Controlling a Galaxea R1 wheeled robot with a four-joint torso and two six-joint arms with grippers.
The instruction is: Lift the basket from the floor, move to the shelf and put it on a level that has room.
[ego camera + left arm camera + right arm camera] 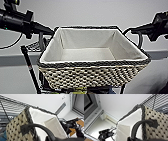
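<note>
Both arms are showing matte black housings, chunky and blocky near the wrists. The left arm (17, 21) is tapering from a thick, rounded casing into a slimmer dark snout, and a tiny green light (5, 28) is glowing on its underside. A thin black cable (12, 43) is drooping in a loop beneath it. A boxy block is sitting on top of that arm. The right arm (155, 26) is looking just as dark, angular at the wrist, narrowing to a flat black bar, with the basket's dark handle curving below it.
</note>
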